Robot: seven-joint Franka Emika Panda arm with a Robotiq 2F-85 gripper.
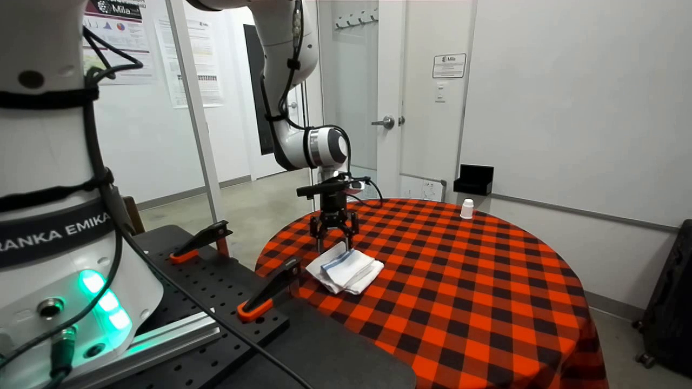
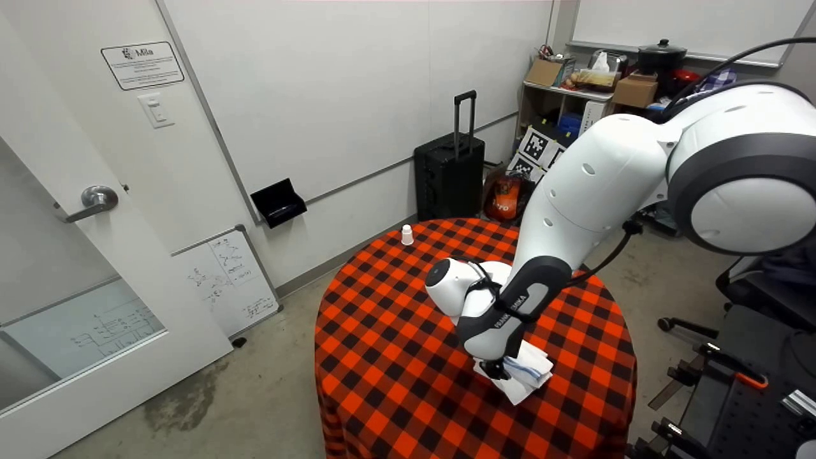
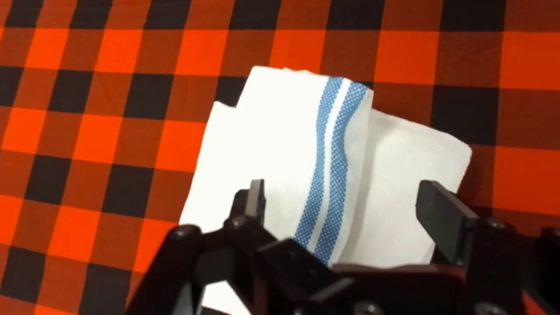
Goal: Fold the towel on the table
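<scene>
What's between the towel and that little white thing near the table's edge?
Just the red-and-black checked tablecloth: in an exterior view, it runs from the towel to the little white thing.

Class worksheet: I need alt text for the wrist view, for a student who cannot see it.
A blue-striped white towel lies folded in uneven layers on a red-and-black checked table, seen from above. The black gripper is open over it, its fingers on either side of the stripes; contact is hard to judge.
</scene>
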